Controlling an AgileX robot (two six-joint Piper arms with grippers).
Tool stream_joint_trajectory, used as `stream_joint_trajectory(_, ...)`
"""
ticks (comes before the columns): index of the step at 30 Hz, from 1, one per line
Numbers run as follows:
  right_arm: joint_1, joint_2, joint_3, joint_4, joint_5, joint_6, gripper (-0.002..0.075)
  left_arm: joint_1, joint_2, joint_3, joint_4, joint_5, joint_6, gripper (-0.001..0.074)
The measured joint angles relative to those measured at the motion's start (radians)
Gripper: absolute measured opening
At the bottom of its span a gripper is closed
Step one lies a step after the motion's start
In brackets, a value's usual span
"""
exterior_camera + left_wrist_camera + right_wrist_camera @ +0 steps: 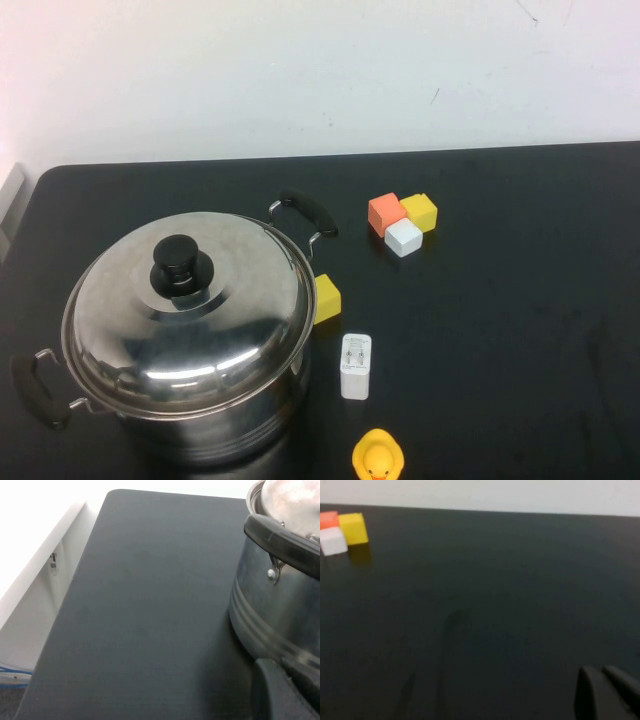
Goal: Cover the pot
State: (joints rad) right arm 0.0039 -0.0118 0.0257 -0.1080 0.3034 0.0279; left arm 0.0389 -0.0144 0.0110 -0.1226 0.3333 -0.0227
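The large steel pot (205, 425) stands at the front left of the black table. The domed steel lid (200, 320) with its black knob (182, 265) sits on the pot's rim. The pot's black handles show at the back right (308, 212) and front left (35, 390). Neither gripper shows in the high view. In the left wrist view, my left gripper (285, 687) is high above the table, near the pot. In the right wrist view, my right gripper (602, 672) is shut and empty above bare table.
A yellow cube (327, 298) lies against the pot's right side. A white charger (356, 366) and a rubber duck (378, 458) lie in front of it. Orange (385, 213), yellow (420, 211) and white (404, 238) cubes cluster further back. The table's left edge (65, 605) is near.
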Motion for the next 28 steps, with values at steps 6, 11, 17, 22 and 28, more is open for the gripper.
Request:
stream_joint_trajectory(6,0.014,0.000,-0.002,0.000,0.024,0.003,-0.0002,0.000,0.000,0.000,0.000,0.000,0.000,-0.0002)
stream_joint_trajectory(11,0.014,0.000,-0.004,0.000,0.026,0.003,-0.0002,0.000,0.000,0.000,0.000,0.000,0.000,-0.0002)
stream_joint_trajectory(17,0.014,0.000,-0.004,0.000,0.028,0.003,-0.0002,0.000,0.000,0.000,0.000,0.000,0.000,-0.0002)
stream_joint_trajectory(22,0.014,0.000,-0.004,0.000,0.030,0.003,-0.0002,0.000,0.000,0.000,0.000,0.000,0.000,-0.0002)
stream_joint_trajectory(28,0.014,0.000,-0.004,0.000,0.030,0.003,-0.0002,0.000,0.000,0.000,0.000,0.000,0.000,-0.0002)
